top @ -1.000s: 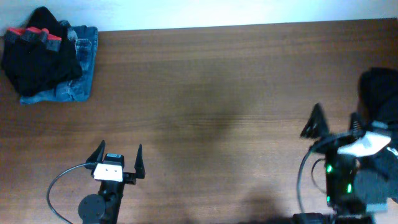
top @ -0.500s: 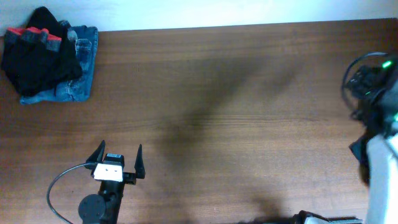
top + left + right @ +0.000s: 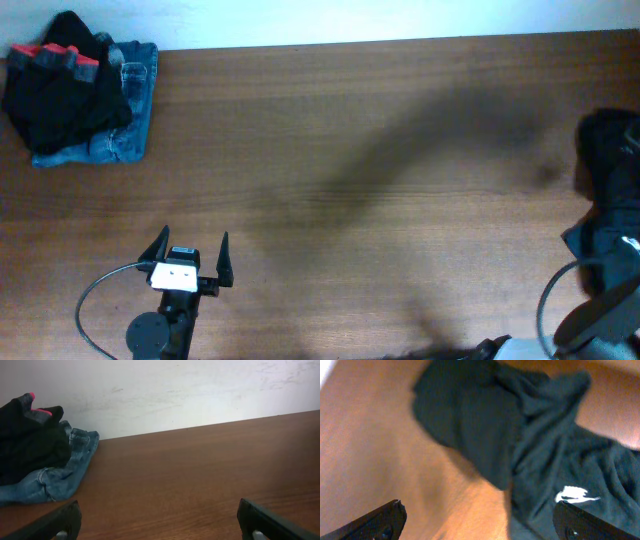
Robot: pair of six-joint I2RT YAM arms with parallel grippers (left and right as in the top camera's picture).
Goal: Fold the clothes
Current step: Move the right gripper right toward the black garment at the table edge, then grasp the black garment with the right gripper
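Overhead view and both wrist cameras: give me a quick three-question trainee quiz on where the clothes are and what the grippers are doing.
1. True or false: the left gripper is shut on a garment.
2. Pick one: in the right wrist view, what lies ahead of the right gripper? A) a black garment with a white mark; B) a striped towel; C) a cardboard box.
3. Fill in: at the table's far left corner, the black garment with red trim lies on a pair of blue ___.

Key: 1 false, its fingers stand wide apart over bare wood; 2 A; 3 jeans.
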